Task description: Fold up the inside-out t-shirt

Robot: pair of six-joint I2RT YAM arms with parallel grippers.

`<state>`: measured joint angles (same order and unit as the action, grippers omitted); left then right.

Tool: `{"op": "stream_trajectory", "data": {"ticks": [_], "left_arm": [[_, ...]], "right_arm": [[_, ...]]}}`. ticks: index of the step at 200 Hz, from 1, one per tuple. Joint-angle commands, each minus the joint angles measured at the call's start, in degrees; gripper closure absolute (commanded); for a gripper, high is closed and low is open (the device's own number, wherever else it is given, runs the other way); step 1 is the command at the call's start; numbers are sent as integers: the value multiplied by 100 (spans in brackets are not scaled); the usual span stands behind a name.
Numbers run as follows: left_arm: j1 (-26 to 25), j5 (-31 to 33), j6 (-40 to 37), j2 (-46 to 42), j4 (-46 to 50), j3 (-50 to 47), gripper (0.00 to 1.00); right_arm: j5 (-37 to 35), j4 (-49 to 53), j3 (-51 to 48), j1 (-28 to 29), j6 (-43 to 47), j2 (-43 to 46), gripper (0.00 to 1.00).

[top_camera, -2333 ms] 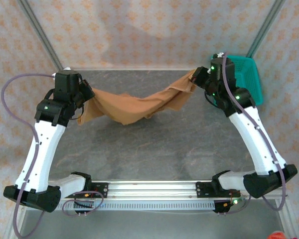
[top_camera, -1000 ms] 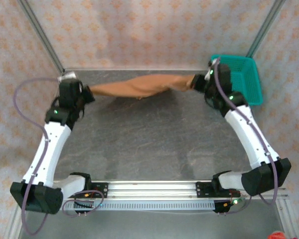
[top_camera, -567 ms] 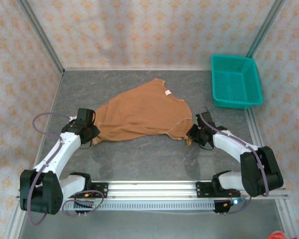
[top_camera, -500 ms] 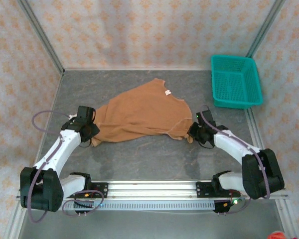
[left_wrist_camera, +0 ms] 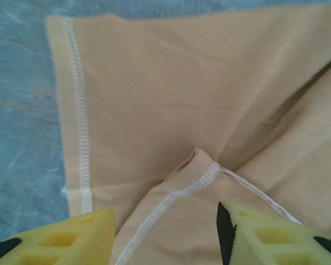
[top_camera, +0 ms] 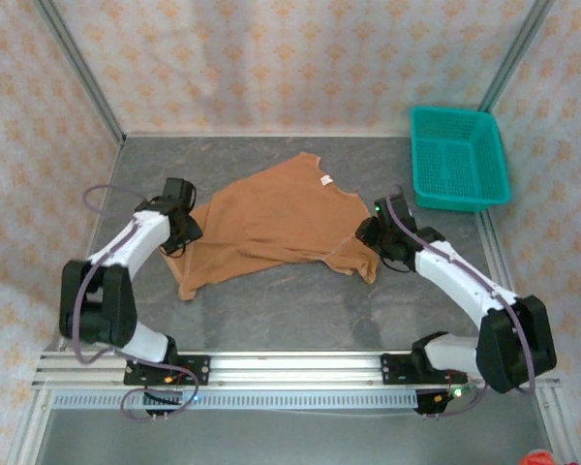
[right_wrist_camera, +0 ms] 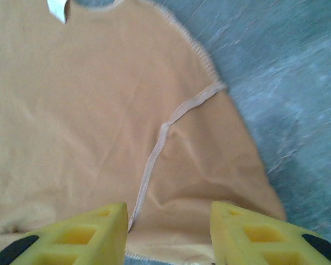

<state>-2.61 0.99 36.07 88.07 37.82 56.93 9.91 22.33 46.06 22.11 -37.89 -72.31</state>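
From above, the inside-out t-shirt (top_camera: 271, 225) lies spread on the middle of the tabletop (top_camera: 300, 310), slanted, its neck end with a small white label (top_camera: 324, 180) turned toward the far edge and one corner trailing toward the near left. The left gripper (top_camera: 188, 232) sits at the shirt's left edge and the right gripper (top_camera: 370, 232) at its right edge; from here I cannot tell how their fingers stand. A teal basket (top_camera: 452, 110) stands in the far right corner, apart from the cloth. In the left wrist view, the two yellow fingers (left_wrist_camera: 60, 237) stand moderately apart above the cloth, a white-stitched seam running through the gap unpinched, with a stitched hem (left_wrist_camera: 80, 110) beside bare grey tabletop on the left. In the right wrist view, the yellow fingers (right_wrist_camera: 254, 232) are likewise parted, gripping nothing; the shirt lies flat beneath them, a sleeve seam crosses it, and the label shows at the top left.
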Motion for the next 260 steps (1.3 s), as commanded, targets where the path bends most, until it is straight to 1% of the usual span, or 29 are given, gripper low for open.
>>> {"op": "stream_trajectory", "data": {"ticks": [1,23,50,55,77,117,152,154,160,164,175,184,194,225,260], "left_arm": [[5,-93,-79,465,-105,266,48],[6,-20,-74,855,-190,443,50],[6,-75,-90,1146,-246,649,63],[6,-69,-99,1182,-248,681,68],[6,3,-131,1301,-300,769,100],[15,175,-265,1652,-156,1171,100],[15,182,-395,1756,156,1523,100],[17,175,-398,1742,168,1519,96],[15,160,-404,1677,188,1487,80],[19,141,-408,1624,198,1453,73],[24,82,-425,1458,208,1334,60],[24,55,-426,1308,225,1215,54],[24,34,-426,1163,272,1108,52],[39,-73,-426,911,392,873,51],[41,-220,-386,1036,225,639,52]], "right_arm": [[36,195,127,182,-78,-296,56],[153,122,114,274,-35,-620,55],[267,-167,170,353,1,-1200,54],[285,-231,202,347,1,-1336,54],[167,-359,521,343,36,-1931,54],[144,-242,1464,303,76,-3073,55],[96,-164,1974,295,84,-3477,56],[98,-153,1991,294,87,-3488,56],[99,-126,2039,295,104,-3525,56],[108,-109,2066,294,114,-3527,56],[126,-82,2104,288,148,-3550,56],[156,-71,2108,286,159,-3553,56],[197,-62,2107,277,172,-3560,56],[261,-62,2082,277,168,-3553,56],[285,-71,2091,280,159,-3558,56]]}}
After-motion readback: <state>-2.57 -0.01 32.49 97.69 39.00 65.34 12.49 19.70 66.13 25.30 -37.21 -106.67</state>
